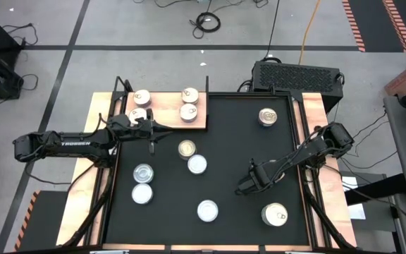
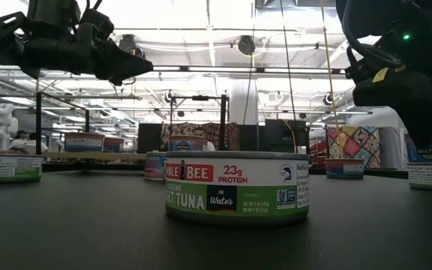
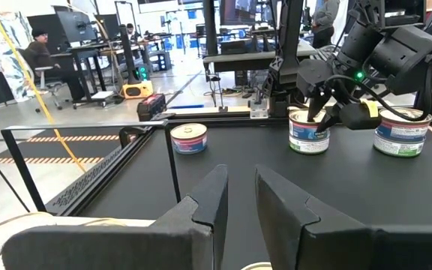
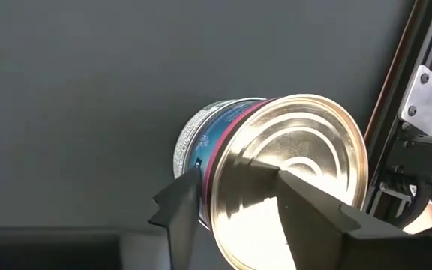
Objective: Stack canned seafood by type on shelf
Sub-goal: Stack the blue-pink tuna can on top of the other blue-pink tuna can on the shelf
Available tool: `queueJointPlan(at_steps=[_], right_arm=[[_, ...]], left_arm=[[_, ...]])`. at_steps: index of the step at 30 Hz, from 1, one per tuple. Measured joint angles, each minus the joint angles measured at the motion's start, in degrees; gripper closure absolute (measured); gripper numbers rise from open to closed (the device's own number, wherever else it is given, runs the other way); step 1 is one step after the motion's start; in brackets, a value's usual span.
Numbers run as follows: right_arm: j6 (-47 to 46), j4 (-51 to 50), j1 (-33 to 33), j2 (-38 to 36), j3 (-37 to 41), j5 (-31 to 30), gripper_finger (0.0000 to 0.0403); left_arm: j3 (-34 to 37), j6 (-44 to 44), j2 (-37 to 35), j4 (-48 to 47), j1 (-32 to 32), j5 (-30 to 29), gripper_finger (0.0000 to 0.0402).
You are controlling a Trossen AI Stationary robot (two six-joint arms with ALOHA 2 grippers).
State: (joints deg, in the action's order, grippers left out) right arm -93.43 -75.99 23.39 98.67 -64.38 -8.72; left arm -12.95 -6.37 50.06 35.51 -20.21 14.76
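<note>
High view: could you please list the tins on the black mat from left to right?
Gold-lidded middle tin → silver middle tin → silver lower tin → gold-lidded upper tin → gold-lidded lower tin. The leftmost pair of tins shares one column, so I leave it out.

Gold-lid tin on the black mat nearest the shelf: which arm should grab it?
Probably the left. The left gripper hangs close beside that tin, right at the shelf edge. The right gripper is farther away.

Left fingers (image 3: pixel 235 199) narrowly parted, empty.
</note>
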Motion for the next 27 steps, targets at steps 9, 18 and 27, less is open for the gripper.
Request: queueJointPlan(at_steps=[9,18,27], right_arm=[[2.9,-1.1,-0.1,0.0,-0.1,-1.2,0.0344],[7.4,-4.0,-0.7,0.3,-3.2,-1.6,0.0402],[10.6,-5.4,-2.2,0.3,-5.0,-5.9,0.0402]], left_arm=[[0.0,0.0,0.0,0.0,0.0,0.0,0.0330],[0.0,0.0,0.0,0.0,0.0,0.0,0.0329],[0.0,0.0,0.0,0.0,0.0,0.0,0.0330]])
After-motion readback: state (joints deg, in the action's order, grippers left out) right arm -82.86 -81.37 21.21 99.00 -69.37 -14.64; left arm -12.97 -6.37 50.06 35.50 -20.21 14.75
